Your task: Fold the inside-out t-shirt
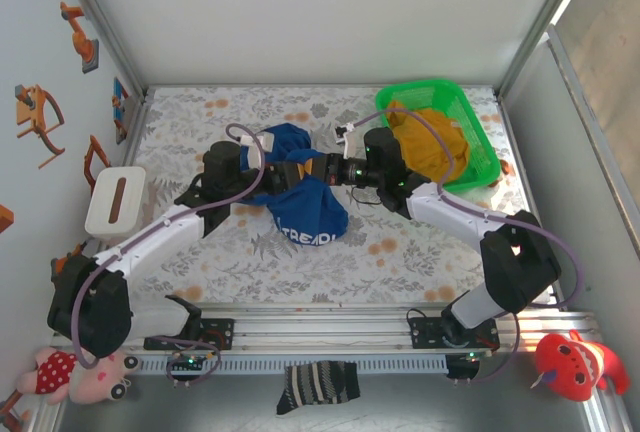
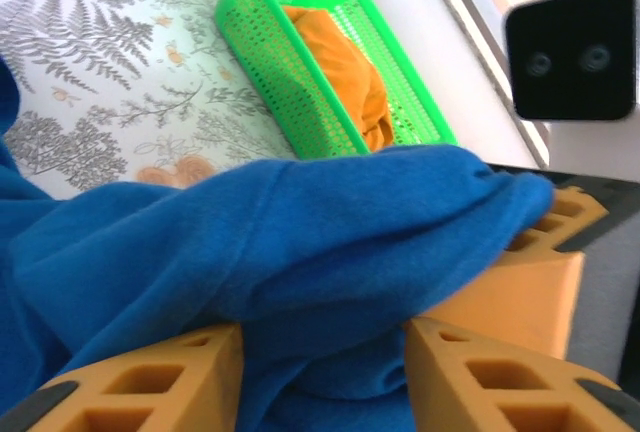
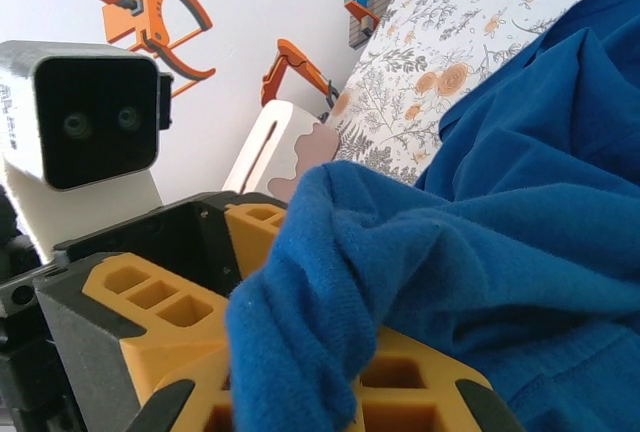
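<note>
Sitting bunched up around the middle of the worktop (image 1: 420, 252), the blue t-shirt (image 1: 305, 207) has its white lettering (image 1: 305, 238) turned toward the near edge. The right gripper (image 3: 300, 352) is clamped tight on a thick fold of it. The left gripper (image 2: 325, 372) has its orange fingers (image 2: 150, 382) partly apart with blue cloth bulging between them; whether it truly pinches, I cannot tell. A green basket (image 1: 440, 85) holding a mustard garment (image 1: 440, 144) stands at the far right corner.
</note>
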`<state>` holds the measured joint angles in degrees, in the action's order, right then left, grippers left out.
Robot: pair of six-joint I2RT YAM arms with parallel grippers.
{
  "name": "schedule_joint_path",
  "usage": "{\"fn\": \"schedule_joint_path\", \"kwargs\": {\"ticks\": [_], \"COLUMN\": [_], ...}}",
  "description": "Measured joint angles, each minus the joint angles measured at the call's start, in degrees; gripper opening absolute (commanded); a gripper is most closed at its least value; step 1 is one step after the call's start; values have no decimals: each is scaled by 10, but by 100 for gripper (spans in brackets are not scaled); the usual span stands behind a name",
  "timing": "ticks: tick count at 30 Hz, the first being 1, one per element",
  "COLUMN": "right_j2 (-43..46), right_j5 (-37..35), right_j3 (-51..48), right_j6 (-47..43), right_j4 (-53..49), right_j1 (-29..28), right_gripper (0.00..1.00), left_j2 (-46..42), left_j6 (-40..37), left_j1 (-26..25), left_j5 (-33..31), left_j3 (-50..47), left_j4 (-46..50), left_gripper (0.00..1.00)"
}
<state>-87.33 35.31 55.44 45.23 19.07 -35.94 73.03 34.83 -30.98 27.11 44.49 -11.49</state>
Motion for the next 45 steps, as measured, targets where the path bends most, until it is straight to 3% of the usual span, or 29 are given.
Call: {"fn": "schedule_joint_path", "kwargs": {"ticks": [10, 14, 16, 17, 19, 26, 33, 39, 43, 45], "right_j2": [0, 0, 0, 0, 1, 2, -1, 89, 115, 111], "right_j5": [1, 10, 12, 12, 8, -50, -122, -174, -205, -219], "right_j3": [-1, -1, -2, -3, -10, -57, -57, -46, 21, 56], "right_j6": [0, 7, 10, 9, 6, -14, -37, -69, -104, -121], "right_j4": [1, 9, 14, 14, 13, -23, -109, -206, -263, -278], "right_j1": [1, 2, 2, 2, 2, 6, 7, -1, -27, -41], "right_gripper": [0, 3, 25, 35, 40, 37, 42, 55, 55, 43], "left_j2": [51, 64, 69, 70, 68, 23, 8, 9, 12, 13], "left_j6": [-23, -26, -29, -30, -32, -17, 15, 24, 26, 27], "left_j1": [4, 4, 4, 4, 6, 41, 71, 71, 75, 75], "left_j5": [-15, -2, 5, 8, 12, 53, 106, 124, 131, 132], "left_j3": [0, 2, 8, 13, 22, 32, 28, 23, 23, 23], "left_j4": [3, 3, 4, 6, 11, 10, -23, -27, -31, -31], "left_gripper": [51, 15, 0, 0, 0, 0, 0, 0, 0, 0]}}
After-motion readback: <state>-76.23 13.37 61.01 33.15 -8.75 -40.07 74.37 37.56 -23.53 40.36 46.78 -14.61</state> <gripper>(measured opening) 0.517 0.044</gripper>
